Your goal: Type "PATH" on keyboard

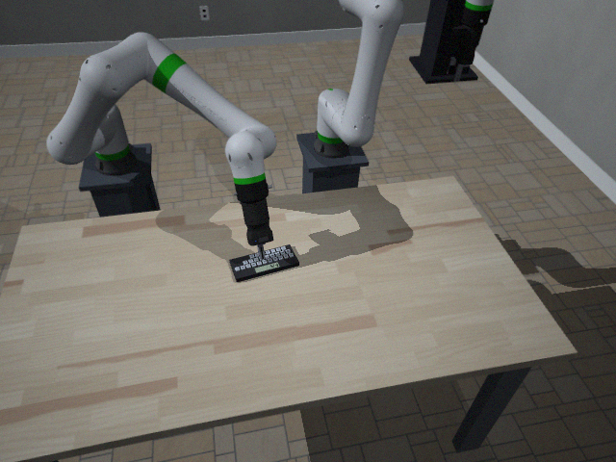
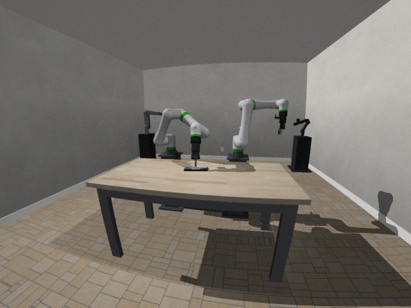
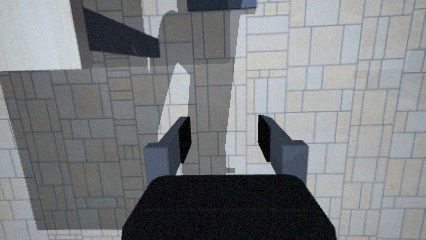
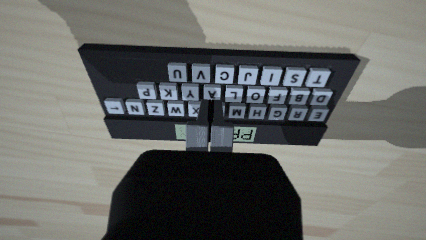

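The black keyboard (image 1: 243, 276) (image 2: 187, 169) (image 4: 120, 70) lies flat on the table. Its green display (image 1: 260, 269) (image 4: 252, 135) shows a P and a second letter that looks like A; the fingers hide its middle in the right wrist view. My right gripper (image 1: 261, 256) (image 2: 195, 165) (image 4: 210, 112) is shut and empty, its tips at the A key (image 4: 212, 92), touching or just above it. The P key (image 4: 146, 91), T key (image 4: 317, 78), H key (image 4: 257, 112) and left-arrow key (image 4: 114, 107) are visible. My left gripper (image 1: 458, 73) (image 2: 280, 131) (image 3: 224, 129) is open and empty, far from the keyboard.
The wooden table (image 1: 298, 358) (image 2: 199, 188) carries the keyboard near its back edge. Both arm pedestals (image 1: 119, 184) (image 1: 330, 161) stand behind it. My left gripper hangs over the floor beyond the table's side. A dark stand (image 2: 300, 154) is at the right.
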Robot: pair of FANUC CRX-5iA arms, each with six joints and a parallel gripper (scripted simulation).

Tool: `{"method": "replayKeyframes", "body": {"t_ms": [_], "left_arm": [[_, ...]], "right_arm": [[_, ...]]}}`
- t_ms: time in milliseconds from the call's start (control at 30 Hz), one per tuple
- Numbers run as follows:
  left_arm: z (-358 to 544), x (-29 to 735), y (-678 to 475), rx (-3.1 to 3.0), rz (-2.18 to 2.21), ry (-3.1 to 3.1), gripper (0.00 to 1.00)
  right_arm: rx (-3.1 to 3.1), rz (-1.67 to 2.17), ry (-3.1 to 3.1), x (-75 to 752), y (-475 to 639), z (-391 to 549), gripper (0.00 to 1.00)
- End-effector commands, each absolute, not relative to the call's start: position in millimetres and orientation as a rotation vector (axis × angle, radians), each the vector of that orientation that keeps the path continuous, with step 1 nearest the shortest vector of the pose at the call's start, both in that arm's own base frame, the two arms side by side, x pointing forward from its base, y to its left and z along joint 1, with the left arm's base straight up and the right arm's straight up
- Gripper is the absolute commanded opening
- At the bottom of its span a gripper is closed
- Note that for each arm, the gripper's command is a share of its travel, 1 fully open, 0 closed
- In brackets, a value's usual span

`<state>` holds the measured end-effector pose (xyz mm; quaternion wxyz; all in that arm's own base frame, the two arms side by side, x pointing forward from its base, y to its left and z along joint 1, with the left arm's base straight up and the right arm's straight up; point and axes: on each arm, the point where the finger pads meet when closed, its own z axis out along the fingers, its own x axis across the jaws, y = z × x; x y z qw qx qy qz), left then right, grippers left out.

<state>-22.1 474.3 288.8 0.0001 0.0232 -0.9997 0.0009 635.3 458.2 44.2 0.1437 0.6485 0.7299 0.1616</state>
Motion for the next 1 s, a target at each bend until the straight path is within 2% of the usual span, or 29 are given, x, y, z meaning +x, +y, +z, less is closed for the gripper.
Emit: {"method": "replayKeyframes", "body": {"t_ms": [0, 967], "left_arm": [[290, -22, 474, 0.073, 0.0, -3.141, 1.0], [290, -22, 474, 0.073, 0.0, -3.141, 1.0]], "right_arm": [[1.868, 0.47, 2.104, 636, 459, 48, 0.0], [1.868, 0.47, 2.104, 609, 536, 48, 0.0]]}}
